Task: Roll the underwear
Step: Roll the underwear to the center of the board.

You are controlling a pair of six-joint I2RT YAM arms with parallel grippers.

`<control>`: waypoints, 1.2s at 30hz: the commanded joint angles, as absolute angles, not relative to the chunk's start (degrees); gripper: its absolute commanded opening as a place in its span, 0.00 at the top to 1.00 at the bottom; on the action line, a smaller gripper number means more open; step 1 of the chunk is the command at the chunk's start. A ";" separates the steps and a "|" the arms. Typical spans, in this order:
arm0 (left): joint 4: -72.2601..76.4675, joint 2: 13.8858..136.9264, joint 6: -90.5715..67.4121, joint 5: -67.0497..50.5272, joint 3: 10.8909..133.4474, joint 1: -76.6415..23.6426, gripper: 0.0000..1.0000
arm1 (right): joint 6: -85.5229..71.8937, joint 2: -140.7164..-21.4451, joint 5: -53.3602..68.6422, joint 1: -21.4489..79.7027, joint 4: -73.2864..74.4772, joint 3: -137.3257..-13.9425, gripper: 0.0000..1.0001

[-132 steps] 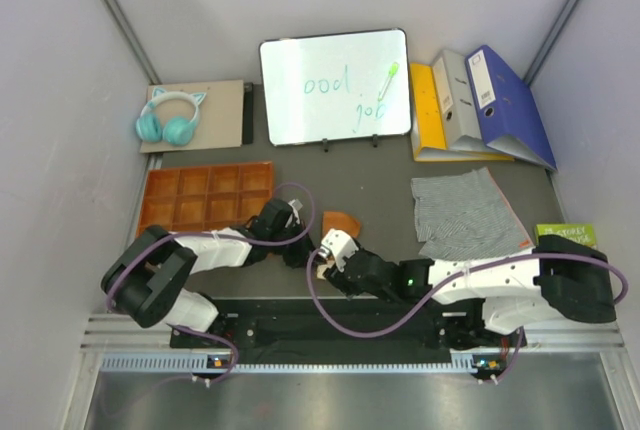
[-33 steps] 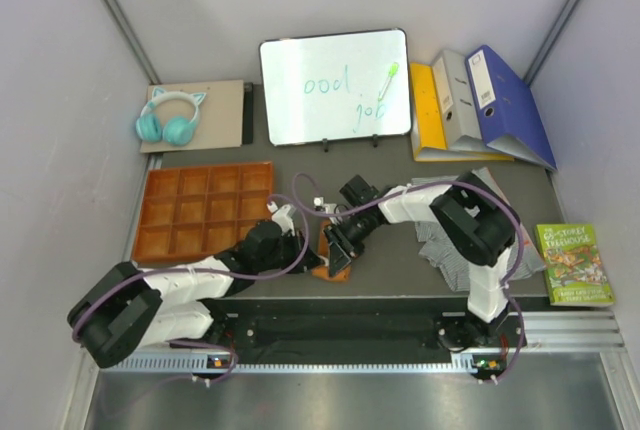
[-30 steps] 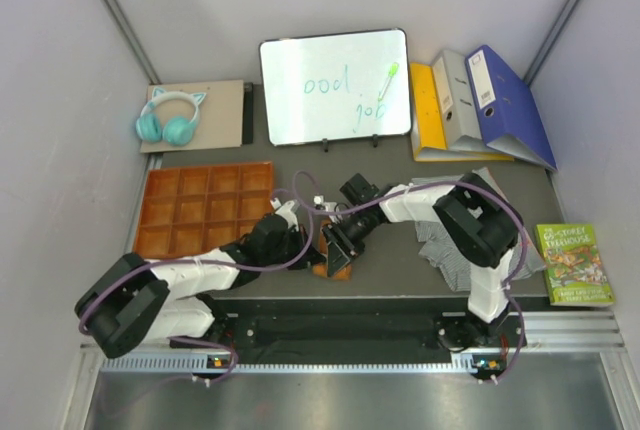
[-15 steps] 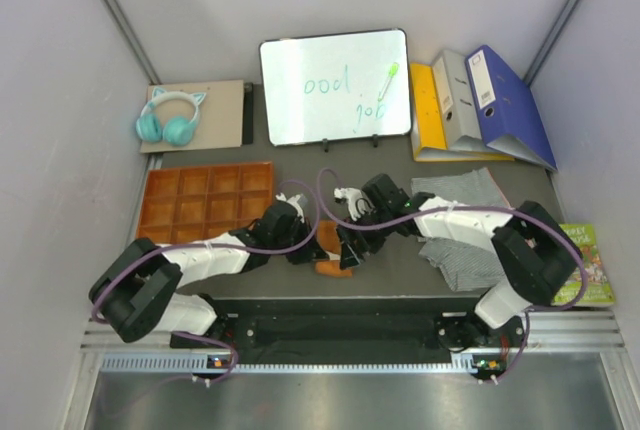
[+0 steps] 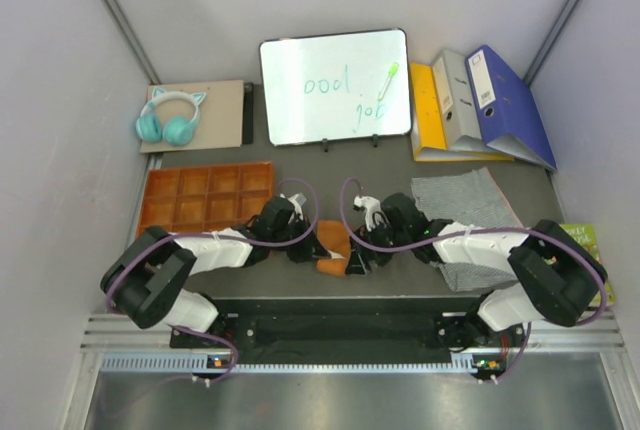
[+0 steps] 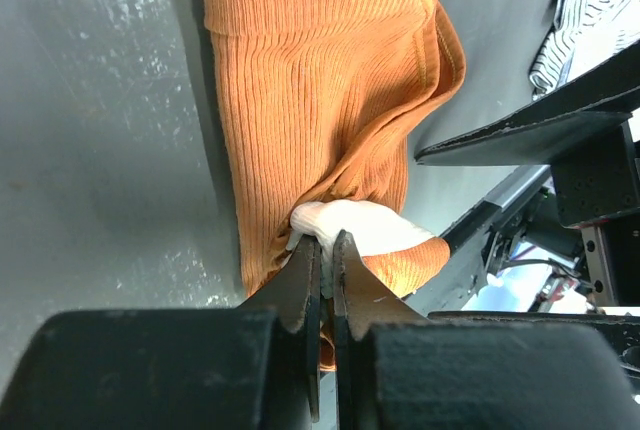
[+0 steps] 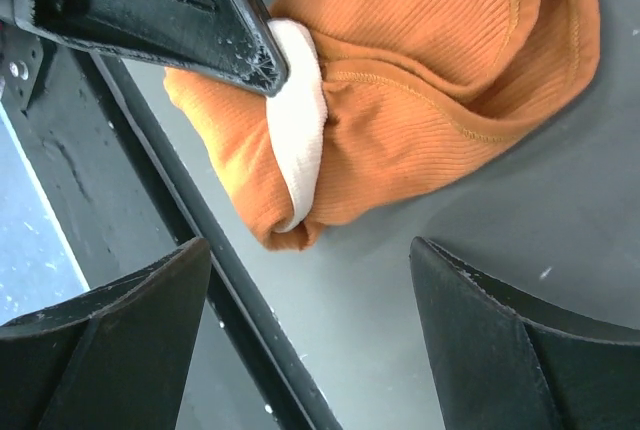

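Now the rust-orange ribbed cloth briefs (image 5: 332, 247) lie bunched at the near edge of the dark grey table (image 5: 380, 165), folded over on themselves, with the cream waistband (image 7: 300, 140) showing at the near end. My right gripper (image 7: 308, 250), open above the cloth a second ago, has come down to the right of it, opening wider. Its jaws stand wide just beside the briefs, holding nothing. My left gripper (image 6: 327, 250) stays pinched tight on the waistband. I judge the roll loose and unfinished, kept by one arm only. The grey-and-white striped boxer shorts (image 5: 470, 215) lie flat to the right, partly under the right arm. The orange plastic compartment tray (image 5: 208, 166) sits behind the left arm. The black rail (image 7: 230, 330) along the table's near edge runs close beside the roll, leaving little room.
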State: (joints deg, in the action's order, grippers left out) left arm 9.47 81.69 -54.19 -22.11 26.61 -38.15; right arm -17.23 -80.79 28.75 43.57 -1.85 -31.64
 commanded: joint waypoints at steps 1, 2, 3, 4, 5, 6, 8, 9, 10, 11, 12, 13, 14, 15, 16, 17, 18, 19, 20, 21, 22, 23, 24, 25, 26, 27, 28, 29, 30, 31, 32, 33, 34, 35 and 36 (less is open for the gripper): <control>7.03 85.51 -52.91 -21.00 25.49 -37.62 1.00 | -19.07 -82.00 28.31 43.15 -9.75 -30.94 0.20; 7.29 85.95 -52.91 -21.09 25.49 -37.53 1.00 | -19.07 -82.26 28.47 43.15 -10.10 -30.85 0.20; 7.29 86.22 -52.91 -21.18 25.58 -37.44 1.00 | -19.07 -83.05 28.48 43.33 -10.19 -30.94 0.20; 7.38 86.31 -52.91 -21.36 25.49 -37.27 1.00 | -19.16 -83.32 28.22 43.50 -10.28 -30.94 0.21; 7.56 86.57 -52.91 -21.53 25.49 -37.18 1.00 | -19.25 -83.49 27.78 43.77 -10.37 -30.94 0.22; 7.82 86.57 -53.00 -21.62 25.31 -37.09 1.00 | -19.25 -83.93 27.51 44.47 -10.55 -30.94 0.22; 7.91 86.57 -53.09 -21.53 25.23 -37.00 1.00 | -19.86 -84.29 27.07 45.08 -10.98 -30.94 0.25; 8.00 86.57 -53.09 -21.62 25.14 -36.91 1.00 | -20.12 -84.29 26.37 45.35 -11.07 -30.94 0.29; 8.00 86.57 -53.09 -21.53 25.14 -36.91 1.00 | -20.74 -84.72 26.02 45.96 -11.25 -30.94 0.31; 8.09 86.57 -53.09 -21.53 25.14 -36.83 1.00 | -21.09 -84.99 25.49 46.05 -11.25 -30.94 0.34; 8.17 86.49 -53.17 -21.62 25.14 -36.83 1.00 | -21.44 -85.25 24.44 46.05 -10.90 -30.94 0.42; 8.26 86.48 -53.17 -21.71 25.14 -36.83 1.00 | -21.97 -85.78 24.00 46.05 -10.72 -31.11 0.46; 8.35 86.48 -53.26 -21.80 25.14 -36.83 1.00 | -22.23 -86.04 23.65 46.14 -10.37 -31.37 0.49; 8.44 86.48 -53.26 -21.80 25.14 -36.83 1.00 | -22.41 -86.31 22.60 46.14 -9.33 -31.64 0.56; 8.79 86.48 -53.26 -21.80 25.14 -36.83 1.00 | -23.11 -86.74 21.89 46.14 -8.88 -31.81 0.60; 9.05 86.40 -53.17 -21.97 25.14 -36.83 1.00 | -23.38 -86.84 21.28 46.23 -8.35 -32.34 0.64; 9.31 86.40 -53.17 -22.32 25.14 -36.83 1.00 | -23.73 -86.92 19.70 46.14 -7.57 -32.52 0.74; 9.66 86.40 -53.17 -22.67 25.14 -36.83 1.00 | -24.77 -87.01 18.82 46.14 -6.95 -32.87 0.79; 10.45 86.31 -53.09 -22.94 25.14 -36.83 1.00 | -25.22 -87.01 18.20 46.14 -6.42 -33.48 0.83; 10.81 86.22 -53.00 -23.55 25.22 -36.83 1.00 | -25.66 -87.19 16.98 46.14 -5.89 -33.83 0.89; 11.16 86.05 -52.91 -23.64 25.31 -36.83 1.00 | -26.53 -87.27 16.61 46.14 -4.76 -34.45 0.92; 11.16 85.87 -52.65 -23.82 25.75 -36.83 0.97 | -26.72 -87.36 16.44 46.14 -4.40 -34.80 0.94; 10.99 85.70 -52.47 -23.64 26.10 -36.83 0.94 | -27.07 -87.36 15.48 46.14 -3.52 -35.07 0.99; 10.73 85.26 -52.38 -23.56 26.54 -36.83 0.86 | -27.59 -87.54 14.77 46.14 -1.25 -36.11 1.00; 9.68 84.99 -51.86 -23.38 27.76 -36.83 0.81 | -27.68 -87.80 13.72 46.14 -0.19 -36.65 1.00; 9.06 84.73 -51.51 -23.03 28.47 -36.83 0.75 | -27.69 -88.15 13.19 46.23 2.00 -37.35 1.00; 8.10 83.77 -51.16 -22.16 29.17 -36.83 0.71 | -27.69 -88.42 12.75 46.14 4.63 -38.48 1.00; 7.22 83.24 -50.37 -21.63 30.75 -36.83 0.60 | -27.69 -88.68 12.40 46.14 5.62 -39.02 1.00; 4.94 82.71 -49.93 -21.10 31.54 -36.83 0.57 | -27.60 -89.38 11.96 46.14 6.41 -39.37 1.00; 3.96 81.57 -49.14 -19.88 32.25 -36.83 0.55 | -27.68 -89.65 11.95 46.23 7.11 -39.98 1.00; 3.00 80.95 -48.78 -19.43 33.56 -36.83 0.48 | -27.86 -89.91 11.61 46.14 7.82 -40.16 1.00; 1.07 80.34 -48.43 -18.90 34.10 -36.83 0.46 | -27.95 -90.43 11.69 46.14 8.08 -40.34 1.00; 0.36 79.03 -47.82 -17.94 34.45 -36.83 0.45 | -27.95 -90.53 11.86 46.14 8.17 -40.60 1.00; 0.18 78.32 -47.46 -17.32 34.80 -36.83 0.43 | -28.04 -90.70 11.69 46.14 8.43 -40.69 1.00; -2.17 77.01 -47.20 -16.88 34.72 -36.83 0.42 | -28.39 -91.05 11.69 46.14 8.52 -40.78 1.00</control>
